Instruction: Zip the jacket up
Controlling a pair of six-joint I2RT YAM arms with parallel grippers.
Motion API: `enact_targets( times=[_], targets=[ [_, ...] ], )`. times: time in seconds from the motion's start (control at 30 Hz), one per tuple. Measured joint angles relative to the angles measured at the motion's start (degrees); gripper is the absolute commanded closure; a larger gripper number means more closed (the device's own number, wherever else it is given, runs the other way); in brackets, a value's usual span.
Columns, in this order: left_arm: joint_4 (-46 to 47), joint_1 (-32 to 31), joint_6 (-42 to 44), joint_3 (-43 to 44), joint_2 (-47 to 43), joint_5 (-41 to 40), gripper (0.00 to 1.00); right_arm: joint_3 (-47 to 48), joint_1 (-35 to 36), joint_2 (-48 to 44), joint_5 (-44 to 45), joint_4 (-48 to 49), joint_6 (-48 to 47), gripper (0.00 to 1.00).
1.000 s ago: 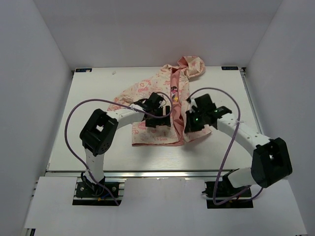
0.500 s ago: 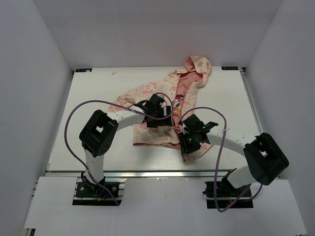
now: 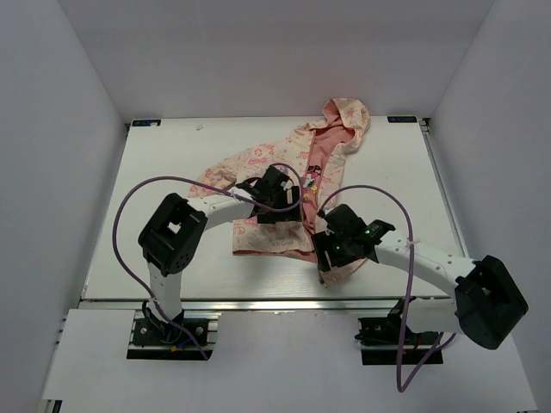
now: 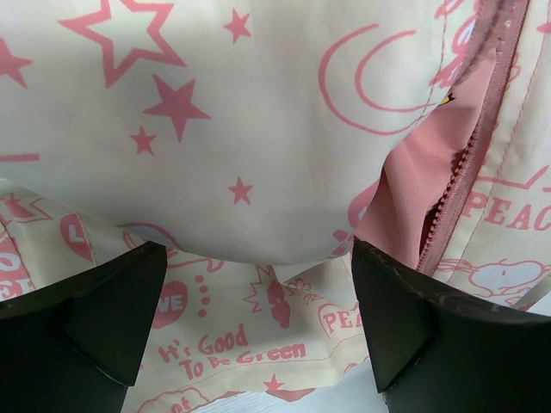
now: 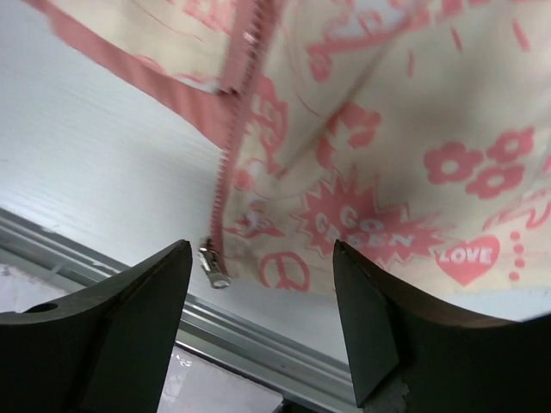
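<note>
While the jacket (image 3: 288,176) lies unzipped on the desk (image 3: 172,163) beneath our left end effector (image 4: 258,288) and right end effector (image 5: 263,292), both wide, empty, we judge the zipper's ends need joining, so the right must pinch the metal piece (image 5: 213,265) beside its finger.

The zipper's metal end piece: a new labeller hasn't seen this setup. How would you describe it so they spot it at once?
On the white table lies the jacket; follow its pink zipper strip to the near hem. The metal end piece hangs at that strip's tip, between the right arm's open jaws. Nothing else among the cream and pink cloth is shiny silver.
</note>
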Motion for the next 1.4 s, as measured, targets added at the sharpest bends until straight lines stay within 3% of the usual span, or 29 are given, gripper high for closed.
enact_targets(
  times=[0.1,0.17,0.4,0.57,0.7,0.83,0.87,1.17,1.4],
  targets=[
    [-0.02,-0.24,-0.02,-0.02,-0.07,-0.59,0.02,-0.85,0.09,0.85,1.57,-0.9,1.55,0.28],
    [-0.07,-0.44,-0.17,-0.02,-0.09,-0.79,0.02,-1.81,0.42,1.27,2.14,-0.92,2.73,0.2],
    [-0.24,-0.79,-0.42,-0.02,-0.09,-1.33,0.02,-3.17,5.07,4.46,6.12,-0.61,6.56,0.22],
    [-0.59,-0.92,-0.55,0.11,-0.09,-1.68,0.02,-2.47,7.8,6.21,11.02,-0.74,10.12,0.45],
    [-0.96,-0.96,-0.74,0.22,-0.09,-1.73,0.02,-1.86,8.9,7.21,12.07,-0.48,12.41,0.47],
    [-1.62,-1.01,-0.81,0.39,-0.09,-1.73,0.02,-1.38,9.75,7.93,12.37,0.61,13.66,0.95],
    [-1.84,-1.05,-0.79,0.48,-0.09,-1.73,0.02,-1.36,9.86,7.98,12.35,0.98,13.94,0.98],
    [-7.21,-2.58,0.24,0.44,-2.01,-2.1,0.02,-2.75,9.97,0.57,12.02,1.66,14.49,1.0],
    [-5.33,-3.5,1.51,-5.03,-13.25,2.93,0.02,-2.51,7.39,-9.97,8.92,4.11,12.24,1.0]
  ],
)
